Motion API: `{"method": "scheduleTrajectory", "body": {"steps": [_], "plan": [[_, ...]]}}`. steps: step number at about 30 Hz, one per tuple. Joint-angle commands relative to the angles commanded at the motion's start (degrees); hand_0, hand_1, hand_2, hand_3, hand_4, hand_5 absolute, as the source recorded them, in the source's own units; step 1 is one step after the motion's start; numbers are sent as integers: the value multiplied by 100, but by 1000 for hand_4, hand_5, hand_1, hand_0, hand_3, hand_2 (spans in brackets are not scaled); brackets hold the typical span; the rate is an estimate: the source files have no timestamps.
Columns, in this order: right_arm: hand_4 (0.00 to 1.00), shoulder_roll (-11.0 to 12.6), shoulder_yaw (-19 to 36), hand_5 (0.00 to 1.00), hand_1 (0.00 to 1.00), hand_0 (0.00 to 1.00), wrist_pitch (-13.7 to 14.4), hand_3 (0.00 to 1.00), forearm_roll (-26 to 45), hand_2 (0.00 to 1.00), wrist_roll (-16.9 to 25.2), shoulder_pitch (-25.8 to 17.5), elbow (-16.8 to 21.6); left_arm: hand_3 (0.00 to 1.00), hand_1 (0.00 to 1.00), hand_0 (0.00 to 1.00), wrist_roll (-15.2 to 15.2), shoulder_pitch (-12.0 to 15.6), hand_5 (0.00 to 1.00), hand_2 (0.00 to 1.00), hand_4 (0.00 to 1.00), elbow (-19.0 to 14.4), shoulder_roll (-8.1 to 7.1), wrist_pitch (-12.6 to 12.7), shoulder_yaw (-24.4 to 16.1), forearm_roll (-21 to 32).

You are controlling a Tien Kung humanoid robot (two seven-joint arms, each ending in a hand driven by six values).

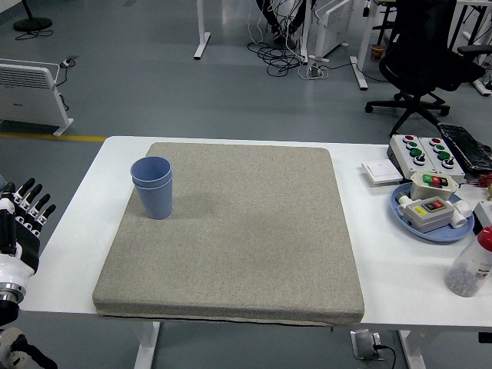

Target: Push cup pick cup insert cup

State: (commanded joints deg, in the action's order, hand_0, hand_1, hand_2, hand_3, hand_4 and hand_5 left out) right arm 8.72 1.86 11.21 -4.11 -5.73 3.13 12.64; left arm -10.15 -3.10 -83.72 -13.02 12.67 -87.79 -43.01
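Observation:
Two blue cups stand nested one inside the other, upright, on the left part of the grey mat. My left hand is at the picture's left edge, off the table's left side and well below-left of the cups. Its fingers are spread and hold nothing. My right hand is out of view.
A blue plate with button boxes, a white button box, a small white box and a clear bottle stand on the white table at the right. A black office chair is beyond the table.

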Motion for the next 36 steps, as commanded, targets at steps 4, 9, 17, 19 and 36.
{"method": "scheduleTrajectory", "body": {"steps": [4,9,17,19,36], "plan": [[125,-4,-27,471,606,701,-13,581,3,642,-13,16,2,927,902,843,-29,-27,998,944,648,6,26,9,-52,19],[125,1,-33,470,607,701,-18,581,-3,644,-17,29,2,934,902,847,1,-32,998,949,644,30,51,-3,-33,-2],[124,7,-39,470,607,701,-16,581,-4,645,-8,49,1,937,902,850,48,-48,998,952,641,62,74,16,-31,-70],[124,5,-48,471,610,701,-16,581,-2,647,-11,52,2,939,903,851,59,-43,998,952,640,70,81,25,-35,-83],[124,15,-42,471,610,701,1,581,-28,647,-5,90,2,945,898,851,10,-28,998,954,642,140,120,-32,-103,-109]]}}
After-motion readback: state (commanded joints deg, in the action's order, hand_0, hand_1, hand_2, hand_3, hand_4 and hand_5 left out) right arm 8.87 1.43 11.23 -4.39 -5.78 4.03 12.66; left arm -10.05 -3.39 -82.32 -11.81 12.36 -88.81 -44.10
